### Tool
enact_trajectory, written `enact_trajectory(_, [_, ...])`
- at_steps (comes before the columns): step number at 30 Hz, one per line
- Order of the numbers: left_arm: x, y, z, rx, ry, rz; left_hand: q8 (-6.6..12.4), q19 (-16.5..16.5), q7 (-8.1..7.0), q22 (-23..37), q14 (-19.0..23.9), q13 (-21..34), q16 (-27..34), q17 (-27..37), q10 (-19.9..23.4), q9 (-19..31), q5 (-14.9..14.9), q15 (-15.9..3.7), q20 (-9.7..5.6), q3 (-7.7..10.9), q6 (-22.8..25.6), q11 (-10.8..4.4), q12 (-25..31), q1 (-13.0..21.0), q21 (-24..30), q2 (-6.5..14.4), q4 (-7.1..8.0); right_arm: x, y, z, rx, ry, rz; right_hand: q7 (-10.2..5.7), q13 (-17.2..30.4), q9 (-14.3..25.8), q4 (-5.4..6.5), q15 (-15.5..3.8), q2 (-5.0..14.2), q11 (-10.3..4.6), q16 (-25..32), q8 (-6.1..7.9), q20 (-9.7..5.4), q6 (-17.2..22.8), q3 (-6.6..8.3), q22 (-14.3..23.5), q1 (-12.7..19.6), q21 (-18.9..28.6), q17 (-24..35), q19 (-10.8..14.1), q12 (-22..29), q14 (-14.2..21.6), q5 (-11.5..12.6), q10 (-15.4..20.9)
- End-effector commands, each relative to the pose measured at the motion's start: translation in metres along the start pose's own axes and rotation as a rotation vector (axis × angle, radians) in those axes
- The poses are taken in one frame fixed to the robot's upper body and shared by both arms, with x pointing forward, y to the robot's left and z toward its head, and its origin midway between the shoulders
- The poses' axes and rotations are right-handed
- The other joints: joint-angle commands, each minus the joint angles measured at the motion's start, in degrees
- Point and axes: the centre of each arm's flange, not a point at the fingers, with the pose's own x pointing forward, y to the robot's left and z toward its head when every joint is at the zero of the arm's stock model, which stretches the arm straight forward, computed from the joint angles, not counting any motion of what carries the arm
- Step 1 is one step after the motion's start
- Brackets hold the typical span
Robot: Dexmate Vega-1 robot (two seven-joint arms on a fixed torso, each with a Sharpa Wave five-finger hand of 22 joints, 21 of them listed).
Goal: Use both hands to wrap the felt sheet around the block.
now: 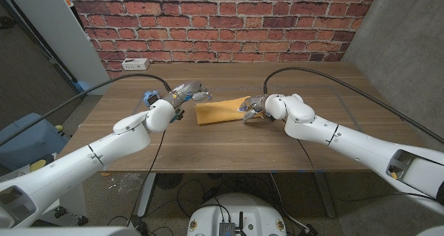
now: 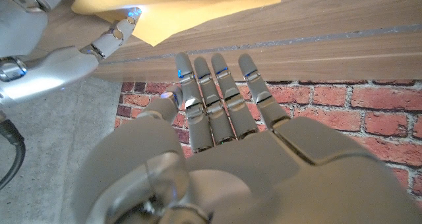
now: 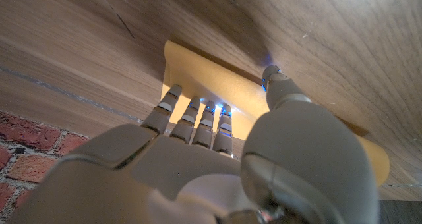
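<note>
Here, at centre frame, our right hand (image 1: 251,110) grips the felt sheet (image 1: 218,112) mid-fold, while our empty, spread left hand (image 1: 186,92) must next press the opposite edge.

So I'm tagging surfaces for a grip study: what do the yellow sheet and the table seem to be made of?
The yellow sheet looks like felt or soft fabric: matte, no shine, lying limp with a bent edge, though paper can't be excluded. The table looks like wood or wood veneer: brown grain streaks and a smooth, faintly satin finish.
</note>
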Motion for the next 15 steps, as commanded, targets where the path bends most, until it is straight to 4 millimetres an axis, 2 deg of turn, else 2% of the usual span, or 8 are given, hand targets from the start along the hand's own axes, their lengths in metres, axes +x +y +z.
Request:
enact_trajectory(1, [0.0131, -0.0129, 0.0019, 0.078, 0.099, -0.273, -0.88, -1.0, 1.17, 0.2, -0.4, -0.1, -0.7, 0.4, -0.1, -0.1, 0.0, 0.04, 0.36, 0.06, 0.0, 1.59, -0.7, -2.3, -0.8, 0.4, 1.9, -0.0009, -0.0001, -0.0009, -0.003, 0.003, -0.004, -0.12, 0.0, 0.1, 0.29, -1.07, -0.03, -0.06, 0.3, 0.27, 0.12, -0.3, 0.3, 0.2, -0.5, 0.2, 0.0, 0.2, 0.2, -0.2, 0.1, -0.3])
enact_trajectory(5, [0.0154, -0.0156, 0.0051, 0.156, 0.148, -0.29, -1.71, -2.4, 2.3, 0.3, -1.7, -0.3, -1.7, 0.5, 0.5, -0.2, 0.3, 0.94, -0.05, -0.57, 0.8, 2.43, -1.2, -5.8, -1.7, 0.4, 5.01, -0.0012, 0.0002, -0.002, -0.002, 0.006, -0.003, -0.12, 0.0, 0.1, 0.29, -1.07, 0.0, 0.22, 0.3, 0.29, 0.15, -0.4, 0.32, 0.2, -0.6, 0.2, 0.0, 0.2, 0.2, -0.2, 0.1, -0.3])
enact_trajectory(6, [0.0158, -0.0162, 0.0059, 0.179, 0.161, -0.289, -1.8, -2.6, 2.29, 0.3, -2.0, -0.3, -1.9, 0.5, 0.5, -0.2, 0.3, 1.11, -0.08, -0.61, 0.9, 2.53, -1.3, -6.1, -1.8, 0.4, 5.29, -0.0013, 0.0003, -0.0024, 0.0, 0.005, -0.001, -0.12, 0.0, 0.1, 0.29, -1.1, 0.0, 0.26, 0.3, 0.28, 0.19, -0.4, 0.33, 0.2, -0.6, 0.2, 0.0, 0.2, 0.2, -0.2, 0.1, -0.3])
enact_trajectory(8, [0.0167, -0.0174, 0.0061, 0.2, 0.178, -0.293, -3.13, -3.5, 2.46, 0.4, -3.9, -0.4, -3.0, 0.5, -0.6, -0.3, 0.5, 1.12, -0.52, -1.03, -0.3, 2.92, -2.3, -8.9, -2.4, 0.3, 7.68, -0.0013, 0.0004, -0.0032, 0.002, 0.006, 0.001, -0.11, 0.0, 0.1, 0.28, -1.1, 0.0, 0.31, 0.3, 0.31, 0.22, -0.4, 0.34, 0.2, -0.6, 0.2, -0.1, 0.2, 0.2, -0.2, 0.1, -0.3])
enact_trajectory(11, [0.0186, -0.0191, 0.0059, 0.227, 0.208, -0.309, -4.84, -4.3, 3.0, 0.5, -6.1, -0.5, -4.1, 0.4, -2.8, -0.2, 0.6, 2.46, -0.39, -1.15, -2.7, 3.57, -3.9, -11.5, -3.1, 0.0, 9.84, -0.0013, 0.0009, -0.0037, 0.005, 0.008, 0.002, -0.05, 0.0, 0.1, 0.27, -1.09, 0.0, 0.32, 0.3, 0.34, 0.24, -0.4, 0.35, 0.2, -0.7, 0.2, -0.1, 0.2, 0.3, -0.2, 0.1, -0.3])
enact_trajectory(13, [0.0203, -0.0205, 0.0055, 0.243, 0.226, -0.322, -5.79, -4.9, 3.03, 0.4, -8.0, -0.5, -4.8, 0.3, -4.1, -0.2, 0.7, 2.57, -0.43, -1.13, -4.4, 4.03, -4.8, -12.9, -3.7, -0.1, 10.78, -0.0011, 0.0014, -0.0043, 0.004, 0.009, 0.003, -0.03, 0.0, 0.1, 0.26, -1.05, 0.0, 0.28, 0.4, 0.35, 0.28, -0.4, 0.35, 0.2, -0.7, 0.2, -0.1, 0.2, 0.3, -0.1, 0.1, -0.3])
enact_trajectory(15, [0.0218, -0.022, 0.0051, 0.259, 0.247, -0.335, -6.03, -5.2, 3.14, 0.4, -8.6, -0.5, -5.0, 0.3, -5.0, -0.2, 0.7, 2.7, -0.35, -1.1, -4.8, 4.24, -5.2, -13.4, -3.9, -0.1, 11.1, -0.0009, 0.0017, -0.005, 0.009, 0.011, 0.006, -0.01, 0.0, 0.1, 0.26, -1.03, 0.0, 0.32, 0.4, 0.37, 0.29, -0.3, 0.35, 0.2, -0.7, 0.2, -0.1, 0.2, 0.3, -0.1, 0.1, -0.3])
